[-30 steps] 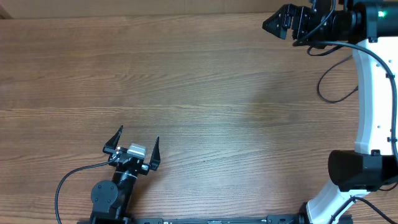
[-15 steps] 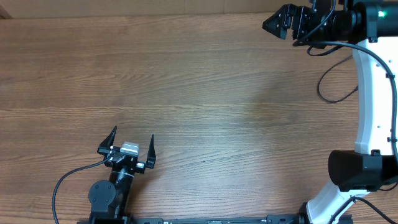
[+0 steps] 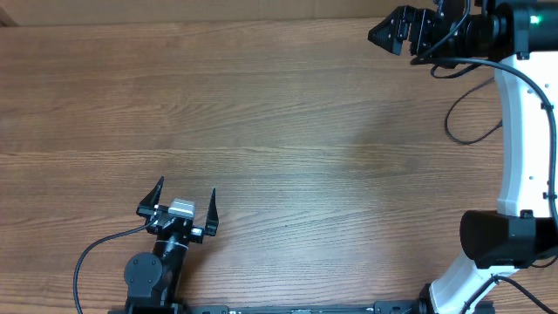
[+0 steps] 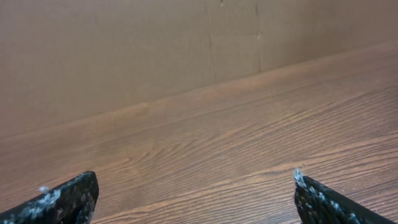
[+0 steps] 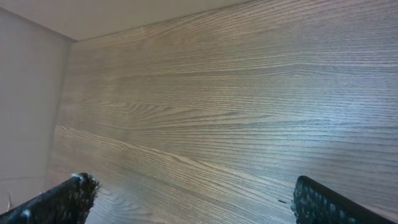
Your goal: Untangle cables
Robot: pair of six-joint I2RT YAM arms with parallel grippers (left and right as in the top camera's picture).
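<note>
The cables are out of view in both wrist views; only bare wood-grain table [image 3: 279, 131] shows. My left gripper [image 3: 186, 187] stands near the front left edge, open, its fingertips spread wide with nothing between them. In the left wrist view the left gripper [image 4: 195, 176] shows only table between its two dark fingertips. My right gripper [image 3: 384, 26] hovers at the far right corner, open and empty. Between the two fingertips of the right gripper [image 5: 189, 180] the right wrist view also shows only table.
A plain brown wall [image 4: 124, 56] runs along the table's far edge. The right arm's white link [image 3: 526, 131] and its thick black wire [image 3: 462, 118] occupy the right side. The left arm's own black wire [image 3: 91, 253] loops by the front edge.
The left gripper has shifted slightly to the left, then stopped. The right arm has not moved.
</note>
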